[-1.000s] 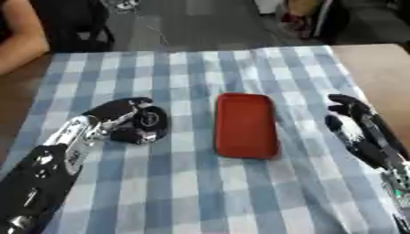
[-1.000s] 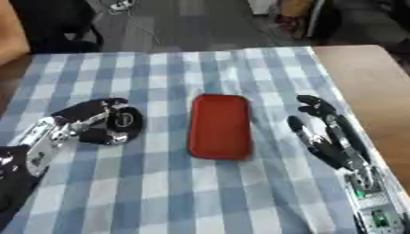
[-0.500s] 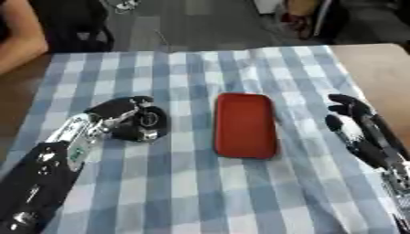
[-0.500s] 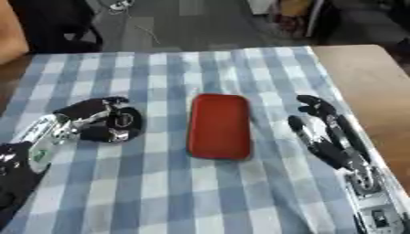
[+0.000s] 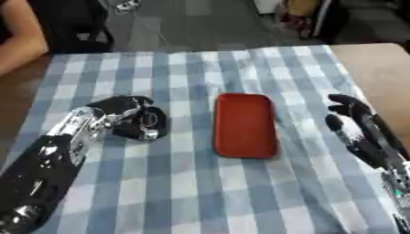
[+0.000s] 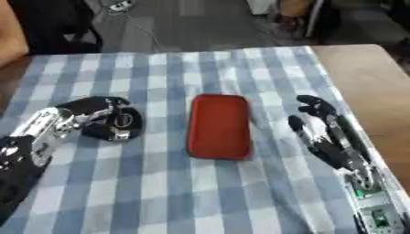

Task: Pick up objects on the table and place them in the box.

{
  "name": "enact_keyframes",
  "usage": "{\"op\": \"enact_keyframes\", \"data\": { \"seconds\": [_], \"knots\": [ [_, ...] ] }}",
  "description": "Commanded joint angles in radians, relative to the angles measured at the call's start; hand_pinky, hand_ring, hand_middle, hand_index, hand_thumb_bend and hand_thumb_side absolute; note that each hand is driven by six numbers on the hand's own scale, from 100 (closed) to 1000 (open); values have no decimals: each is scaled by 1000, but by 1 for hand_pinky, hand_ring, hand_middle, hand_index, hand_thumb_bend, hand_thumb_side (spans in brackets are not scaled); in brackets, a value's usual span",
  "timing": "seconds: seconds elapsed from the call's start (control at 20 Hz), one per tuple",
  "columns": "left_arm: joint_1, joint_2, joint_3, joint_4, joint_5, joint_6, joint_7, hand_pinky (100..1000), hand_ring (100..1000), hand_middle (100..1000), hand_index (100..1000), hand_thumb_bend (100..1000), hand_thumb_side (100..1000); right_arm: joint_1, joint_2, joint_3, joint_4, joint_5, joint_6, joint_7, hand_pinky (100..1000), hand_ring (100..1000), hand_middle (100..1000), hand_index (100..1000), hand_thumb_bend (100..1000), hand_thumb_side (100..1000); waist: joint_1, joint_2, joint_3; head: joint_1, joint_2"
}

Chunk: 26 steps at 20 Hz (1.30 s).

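Left eye view: left hand [image 5: 120, 112] curled around small black round object [image 5: 144, 125], left of flat red rectangular tray [image 5: 245, 124], likely securing pickup. Right eye view: right hand [image 6: 324, 135] idle right, fingers relaxed, clear of tray on blue checked tablecloth [image 6: 168, 192].

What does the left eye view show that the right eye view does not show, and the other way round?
Only the left eye view shows more of the left forearm, reaching down to the bottom edge. Only the right eye view shows more of the bare wooden table at the right, and a green part at the right wrist. Both show the left hand curled round a dark object on the checked cloth, the red box in the middle, and the right hand open beside it, touching nothing.
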<state>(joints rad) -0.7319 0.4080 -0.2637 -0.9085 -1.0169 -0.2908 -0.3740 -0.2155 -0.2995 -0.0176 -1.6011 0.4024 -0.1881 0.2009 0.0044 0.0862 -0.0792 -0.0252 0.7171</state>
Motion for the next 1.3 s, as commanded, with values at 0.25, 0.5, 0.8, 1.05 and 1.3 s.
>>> {"op": "enact_keyframes", "data": {
  "seconds": [0.25,0.5,0.8,1.05,1.3],
  "knots": [
    [-22,32,-24,8,-63,-12,-46,957,909,805,636,967,867,-9,-16,-1,-13,0,-2,3,898,835,898,914,459,858,2,-11,-1,11,4],
    [-26,32,-23,15,-73,-8,-54,944,877,732,618,873,833,-9,-16,-1,-14,0,-2,3,898,835,898,915,456,859,3,-12,-2,10,3],
    [-25,28,-22,18,-76,4,-39,915,804,611,558,506,686,-9,-16,-2,-13,0,-2,3,898,835,898,915,449,861,3,-12,-2,9,3],
    [-21,28,-16,13,-59,33,-1,909,759,556,524,100,591,-8,-16,-3,-12,1,-1,2,898,836,898,915,444,863,2,-12,-1,8,2],
    [-15,44,-6,-31,34,71,18,913,735,525,487,100,592,-6,-16,-4,-10,1,-1,1,898,835,898,915,441,865,3,-12,0,5,2]
  ]
}}
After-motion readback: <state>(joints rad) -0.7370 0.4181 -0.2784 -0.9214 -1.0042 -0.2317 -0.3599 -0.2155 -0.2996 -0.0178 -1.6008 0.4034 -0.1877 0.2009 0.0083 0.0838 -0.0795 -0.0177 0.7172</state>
